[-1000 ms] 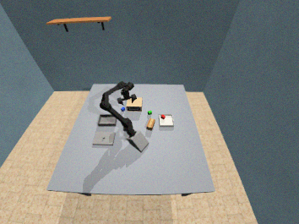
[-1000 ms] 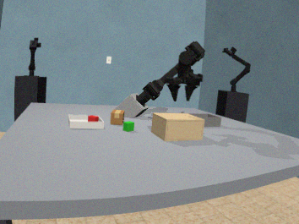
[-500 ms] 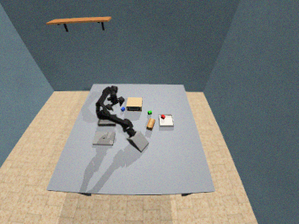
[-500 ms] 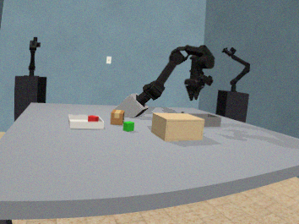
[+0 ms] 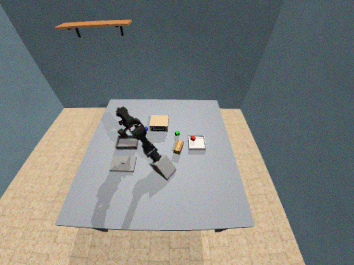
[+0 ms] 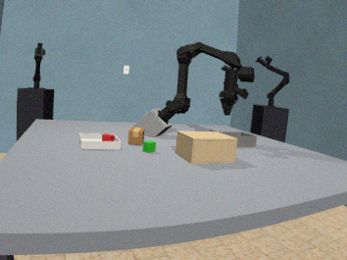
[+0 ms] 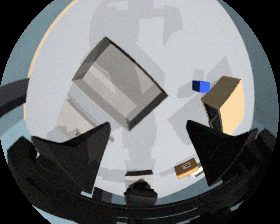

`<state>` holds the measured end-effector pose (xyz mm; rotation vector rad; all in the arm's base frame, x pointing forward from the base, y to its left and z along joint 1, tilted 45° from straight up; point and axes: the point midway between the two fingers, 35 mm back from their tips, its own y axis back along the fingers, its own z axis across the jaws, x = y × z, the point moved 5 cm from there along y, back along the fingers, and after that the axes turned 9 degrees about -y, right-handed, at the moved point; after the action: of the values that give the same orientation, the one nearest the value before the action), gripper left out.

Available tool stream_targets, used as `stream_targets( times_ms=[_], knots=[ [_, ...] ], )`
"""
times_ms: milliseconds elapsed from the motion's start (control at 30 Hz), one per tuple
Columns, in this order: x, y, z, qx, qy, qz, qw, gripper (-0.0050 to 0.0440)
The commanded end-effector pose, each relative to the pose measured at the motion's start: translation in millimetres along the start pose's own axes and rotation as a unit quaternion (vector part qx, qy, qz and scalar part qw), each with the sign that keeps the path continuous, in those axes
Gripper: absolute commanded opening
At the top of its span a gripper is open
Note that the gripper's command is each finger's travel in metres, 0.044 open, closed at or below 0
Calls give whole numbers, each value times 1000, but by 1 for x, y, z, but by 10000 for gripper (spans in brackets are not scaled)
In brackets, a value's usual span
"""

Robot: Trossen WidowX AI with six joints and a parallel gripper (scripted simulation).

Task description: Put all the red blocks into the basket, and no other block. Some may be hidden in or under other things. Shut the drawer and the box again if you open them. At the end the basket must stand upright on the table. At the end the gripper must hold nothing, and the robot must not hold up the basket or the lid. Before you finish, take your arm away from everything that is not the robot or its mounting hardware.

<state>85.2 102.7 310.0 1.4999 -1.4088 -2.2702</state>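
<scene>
The hand (image 5: 122, 122) (image 6: 226, 110) (image 7: 149, 125) stands wide and holds nothing. The red block (image 5: 193, 138) (image 6: 108, 137) lies in the white basket (image 5: 196, 149) (image 6: 100, 143), well apart from the hand. Handling: probably light and stiff, not fragile; if regripping is needed, grasp opposite side faces.

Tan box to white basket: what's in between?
Green block, on the table between tan box and white basket. Top view shows it; brown box sits off that line.
</scene>
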Motion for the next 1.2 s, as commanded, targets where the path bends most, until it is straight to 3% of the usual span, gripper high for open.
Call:
stream_targets(
  times_ms=[0,133,533,633,833,1000,1167],
  knots=[
    [8,1,23,-30,55,0,998,440],
    [26,3,58,-30,187,-4,982,440],
    [44,2,83,-30,188,-4,982,440],
    [53,6,108,-30,188,-4,982,440],
    [53,6,108,-30,188,-4,982,440],
    [90,8,141,-29,349,-9,937,440],
    [113,9,161,-29,350,-9,936,440]
  ],
)
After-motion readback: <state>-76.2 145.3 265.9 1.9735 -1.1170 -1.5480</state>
